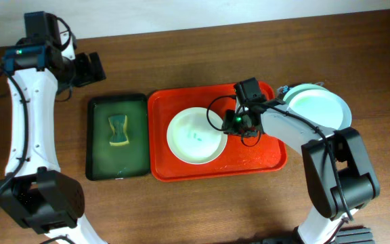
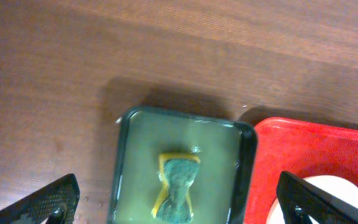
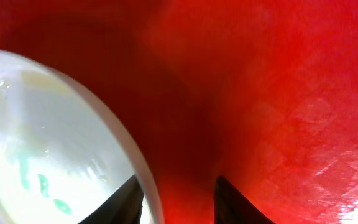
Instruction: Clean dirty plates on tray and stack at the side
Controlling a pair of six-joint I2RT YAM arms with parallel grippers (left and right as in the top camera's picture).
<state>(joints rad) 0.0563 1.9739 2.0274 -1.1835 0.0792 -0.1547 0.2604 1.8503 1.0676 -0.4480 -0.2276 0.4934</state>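
One white plate (image 1: 193, 137) with small teal smears lies left of middle on the red tray (image 1: 263, 159). My right gripper (image 1: 240, 123) is low over the tray at the plate's right rim. In the right wrist view the gripper (image 3: 178, 202) is open, with the plate's rim (image 3: 129, 149) between its fingers: one finger over the plate's inside, the other over the red tray (image 3: 272, 93). More white plate (image 1: 319, 108) lies off the tray at the right; I cannot tell how many. My left gripper (image 1: 90, 68) is open and empty, high behind the green tray.
A dark green tray (image 1: 99, 146) with a yellow-green sponge (image 1: 118, 130) lies left of the red tray. In the left wrist view the sponge (image 2: 179, 185) lies between my wide-open fingers (image 2: 179, 208). The right arm lies across the red tray's right end.
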